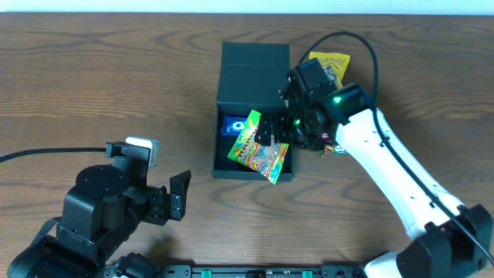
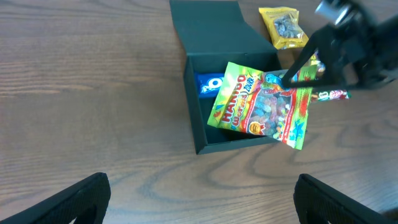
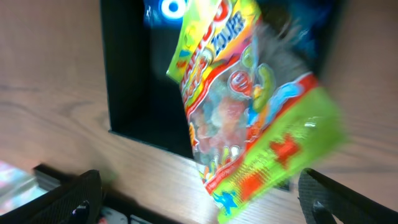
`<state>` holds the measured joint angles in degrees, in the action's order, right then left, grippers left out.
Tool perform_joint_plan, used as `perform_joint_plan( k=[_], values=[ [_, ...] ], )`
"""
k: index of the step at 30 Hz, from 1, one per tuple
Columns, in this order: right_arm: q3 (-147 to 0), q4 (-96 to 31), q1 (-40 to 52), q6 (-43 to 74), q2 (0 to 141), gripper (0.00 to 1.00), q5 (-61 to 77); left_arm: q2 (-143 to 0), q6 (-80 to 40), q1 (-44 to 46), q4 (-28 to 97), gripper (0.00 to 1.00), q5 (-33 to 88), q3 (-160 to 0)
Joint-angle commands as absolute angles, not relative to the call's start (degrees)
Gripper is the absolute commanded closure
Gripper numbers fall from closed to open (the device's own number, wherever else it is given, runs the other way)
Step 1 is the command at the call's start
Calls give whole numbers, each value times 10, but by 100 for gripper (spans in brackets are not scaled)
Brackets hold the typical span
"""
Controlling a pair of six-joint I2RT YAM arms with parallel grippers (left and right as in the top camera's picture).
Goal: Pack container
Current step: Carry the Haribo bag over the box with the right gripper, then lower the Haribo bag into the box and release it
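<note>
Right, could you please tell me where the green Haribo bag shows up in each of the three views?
Overhead: the Haribo bag sits at centre, tilted over the lower right corner of the container.
Left wrist: upper centre-right, overhanging the container.
Right wrist: fills the middle, blurred.
Shared landmark: the blue packet inside the container, left of the bag's top.

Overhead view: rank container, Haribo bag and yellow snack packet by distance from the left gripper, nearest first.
From the left gripper:
1. container, up and to the right in the image; its front-left corner comes closest.
2. Haribo bag, tilted over the container's front-right part.
3. yellow snack packet, on the table by the lid's right side.
</note>
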<state>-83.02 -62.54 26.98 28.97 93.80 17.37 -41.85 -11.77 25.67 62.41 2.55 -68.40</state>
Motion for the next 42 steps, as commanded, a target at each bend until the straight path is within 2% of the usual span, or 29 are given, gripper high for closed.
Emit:
perform_joint_plan(
  k=[1,3,4,5,6,7,8,9,13,16,17,20,25,32,38,42],
  values=[
    [-891,-649,277,263,929,1,79,-417,-118,255,624,5,15,-697],
    [-910,-652,283,242,929,12,57,-417,-118,255,624,5,15,-697],
    [-913,-646,286,230,929,26,58,-417,-118,255,623,5,15,-697],
    [-913,-638,290,221,929,50,60,-417,-118,255,623,5,15,-697],
    [-911,-633,295,219,930,68,60,-417,-118,255,623,5,15,-697],
    [-907,-629,299,219,930,73,60,-417,-118,255,623,5,15,-697],
    [-900,-625,304,220,931,72,60,-417,-118,255,623,5,15,-697],
    [-893,-626,308,221,933,65,61,-417,-118,255,623,5,15,-697],
    [-879,-655,317,242,937,61,65,-417,-118,255,623,4,15,-697],
    [-879,-685,321,265,934,41,65,-417,-118,255,623,5,15,-697],
    [-879,-704,321,278,933,28,62,-417,-118,255,623,5,15,-697],
    [-878,-755,315,316,932,1,45,-417,-118,255,624,5,15,-697],
    [-839,-738,329,339,932,1,65,-417,-118,255,624,5,15,-697],
    [-719,-595,336,352,932,1,171,-417,-118,255,624,5,15,-697],
    [-690,-508,335,352,934,36,173,-417,-118,255,624,5,15,-697],
    [-683,-485,333,351,950,70,174,-417,-118,255,625,5,15,-697]
  ],
)
